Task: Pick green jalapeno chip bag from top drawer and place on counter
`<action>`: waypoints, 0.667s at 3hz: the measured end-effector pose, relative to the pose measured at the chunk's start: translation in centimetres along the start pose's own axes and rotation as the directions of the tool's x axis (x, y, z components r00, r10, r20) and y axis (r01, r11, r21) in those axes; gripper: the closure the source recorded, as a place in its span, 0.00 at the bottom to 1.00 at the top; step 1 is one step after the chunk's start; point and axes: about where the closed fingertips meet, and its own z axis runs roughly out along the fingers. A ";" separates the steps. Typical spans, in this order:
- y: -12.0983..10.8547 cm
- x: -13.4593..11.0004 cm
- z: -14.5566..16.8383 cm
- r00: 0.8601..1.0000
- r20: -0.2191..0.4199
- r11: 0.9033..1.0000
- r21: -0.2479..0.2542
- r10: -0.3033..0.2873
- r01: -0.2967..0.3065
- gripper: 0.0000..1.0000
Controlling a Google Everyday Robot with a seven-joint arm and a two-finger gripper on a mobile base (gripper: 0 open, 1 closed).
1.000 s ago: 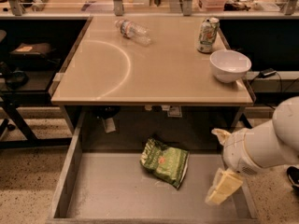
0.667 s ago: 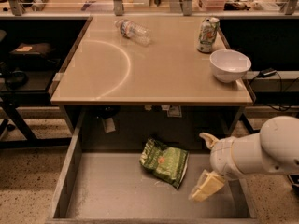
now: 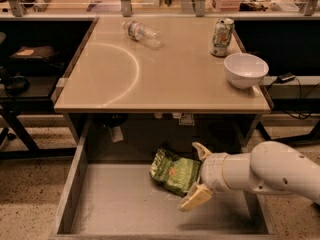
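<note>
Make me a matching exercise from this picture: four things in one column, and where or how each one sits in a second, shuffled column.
Things:
1. crumpled green foil chip bag
2. round white bowl
3. clear plastic bottle
4. cream two-finger tool

Places or states:
A. lying on its side at the far part of the beige counter
B. lying on the floor of the open grey drawer
C. open, low inside the drawer, fingers either side of the bag's near edge
D. upright by the counter's right-hand edge

Pairs: 1-B, 2-D, 3-A, 4-C

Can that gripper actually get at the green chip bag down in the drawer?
Probably yes. The gripper is inside the open drawer, its jaws spread at the right edge of the bag, with nothing between them.
</note>
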 end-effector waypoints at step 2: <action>0.2 2.6 6.2 0.994 -0.101 0.998 0.031 -0.052 0.056 0.00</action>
